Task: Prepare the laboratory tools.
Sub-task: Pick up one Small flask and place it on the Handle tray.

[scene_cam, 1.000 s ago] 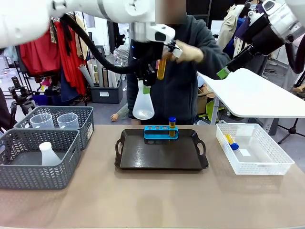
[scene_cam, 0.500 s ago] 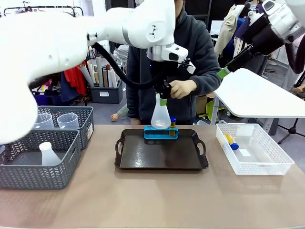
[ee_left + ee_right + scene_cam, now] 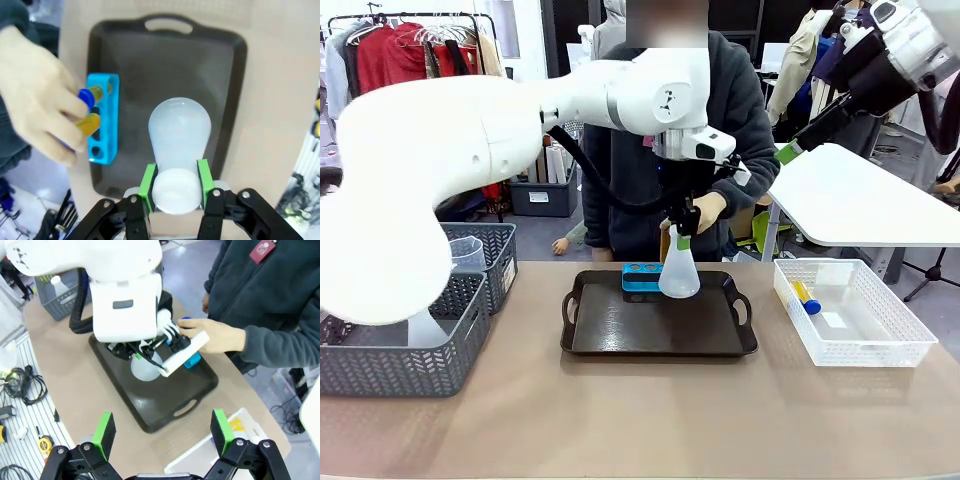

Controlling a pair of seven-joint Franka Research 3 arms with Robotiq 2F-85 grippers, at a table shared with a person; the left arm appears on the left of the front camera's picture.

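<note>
1. Grey baskets (image 3: 380,370), far left of the table. The rear one holds a clear measuring beaker (image 3: 466,256). Both are well apart from the work area.

2. Black tray (image 3: 640,335), table centre. A low blue rack (image 3: 640,277) lies along its far edge, with open holes showing at its left end.

3. Left gripper (image 3: 175,182), above the tray. Its green pads are clamped on the neck of the translucent conical flask (image 3: 678,272).

4. Conical flask. It hangs upright straight below the left gripper, with its long axis vertical and its wide base downward. In the front view it stands before the rack's right end. In the left wrist view it is beside the rack and apart from it, over bare tray floor. Whether the base touches the tray cannot be told. Judgement: the coming move is a plain lowering or release along that vertical axis, and the rack and the hand are the nearest obstacles.

5. Person's hand (image 3: 42,105), at the rack from the far side. It holds a blue-capped amber tube (image 3: 89,123) over the rack holes.

6. White basket (image 3: 860,352), right of the tray. One loose tube (image 3: 804,296) lies inside.

7. Right gripper (image 3: 162,432), raised high at the right and well away from the tray. Its jaws are spread wide with nothing between them. The left arm is by far the nearer to the flask.
</note>
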